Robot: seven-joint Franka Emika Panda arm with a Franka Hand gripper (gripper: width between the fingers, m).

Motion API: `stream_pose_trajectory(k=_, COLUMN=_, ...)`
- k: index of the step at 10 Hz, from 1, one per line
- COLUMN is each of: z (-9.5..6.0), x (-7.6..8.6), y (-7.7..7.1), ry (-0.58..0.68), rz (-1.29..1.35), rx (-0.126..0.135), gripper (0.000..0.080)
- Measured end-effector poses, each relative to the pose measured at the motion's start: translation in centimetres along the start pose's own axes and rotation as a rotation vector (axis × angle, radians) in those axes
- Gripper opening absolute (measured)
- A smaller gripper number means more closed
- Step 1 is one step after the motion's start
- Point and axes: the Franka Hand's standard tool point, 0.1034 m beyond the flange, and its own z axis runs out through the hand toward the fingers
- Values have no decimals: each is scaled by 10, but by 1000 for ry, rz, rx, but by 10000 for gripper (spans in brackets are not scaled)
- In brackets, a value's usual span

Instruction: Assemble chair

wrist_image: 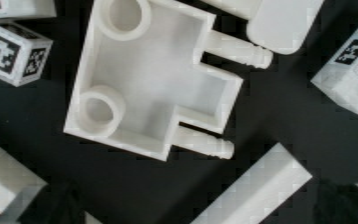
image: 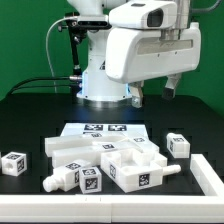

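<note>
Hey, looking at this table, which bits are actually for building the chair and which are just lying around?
For the chair: pegged panel; cube at the exterior view's left; cube at its right; middle pile of bars and blocks.
Just lying about: marker board; white rail at the table's edge, probably a fixture.

Your worktop (image: 30, 115): plain black. Chair parts (image: 115, 165) before you: white throughout, several with black-and-white square tags. Cube (image: 14, 163) at exterior view's left and other cube (image: 178, 145) at its right: white, different tag patterns on faces. Marker board (image: 98, 128): white, black tag squares. Robot arm (image: 140, 45): glossy white. Cable (image: 72, 45): black. Backdrop (image: 25, 40): green. Your wrist view: panel (wrist_image: 149, 85) plain white; tagged block (wrist_image: 12, 52) white with black pattern.
</note>
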Motion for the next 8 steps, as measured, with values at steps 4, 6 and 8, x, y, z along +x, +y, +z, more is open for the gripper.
stream_pose_trajectory(k=4, z=9, x=3, y=-4, ry=46, rz=71, rx=-21, gripper=650)
stream_pose_trajectory(k=6, z=41, x=-3, y=-9, ry=111, rz=108, rx=-37, gripper=650)
stream_pose_trajectory(k=8, z=41, x=-3, y=-7, ry=112, rz=104, rx=-31, gripper=650)
